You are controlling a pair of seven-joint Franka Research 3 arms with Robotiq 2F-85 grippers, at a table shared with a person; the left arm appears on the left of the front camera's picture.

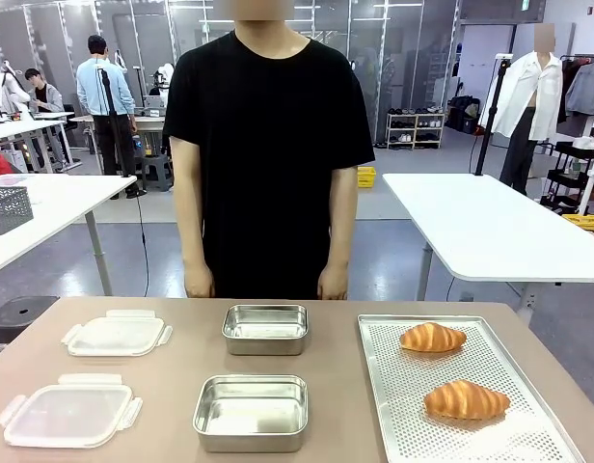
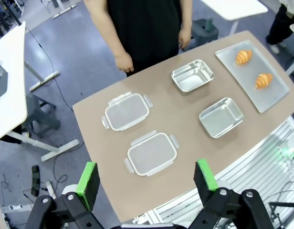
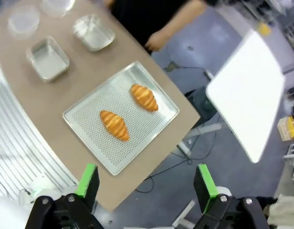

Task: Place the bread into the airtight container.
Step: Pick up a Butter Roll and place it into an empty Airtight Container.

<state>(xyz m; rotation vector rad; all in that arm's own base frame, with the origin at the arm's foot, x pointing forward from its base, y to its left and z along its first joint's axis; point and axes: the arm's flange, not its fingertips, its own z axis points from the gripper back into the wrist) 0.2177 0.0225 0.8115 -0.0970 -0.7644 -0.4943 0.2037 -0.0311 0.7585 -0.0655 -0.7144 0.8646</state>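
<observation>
Two croissant-shaped breads lie on a perforated metal tray (image 1: 528, 439) at the table's right: one far (image 1: 432, 337), one near (image 1: 466, 399). They also appear in the right wrist view (image 3: 144, 97) (image 3: 114, 125) and the left wrist view (image 2: 243, 56) (image 2: 263, 80). Two open steel containers stand mid-table, one far (image 1: 266, 328) and one near (image 1: 251, 412). Their clear lids lie at the left (image 1: 117, 334) (image 1: 69, 415). My left gripper (image 2: 148, 181) hangs open high above the table's left side. My right gripper (image 3: 146, 185) hangs open high above the tray's outer edge.
A person in a black shirt stands at the far side, hands (image 1: 197, 285) (image 1: 333, 285) down by the table edge. White tables stand beyond on the left (image 1: 46, 207) and right (image 1: 480, 227).
</observation>
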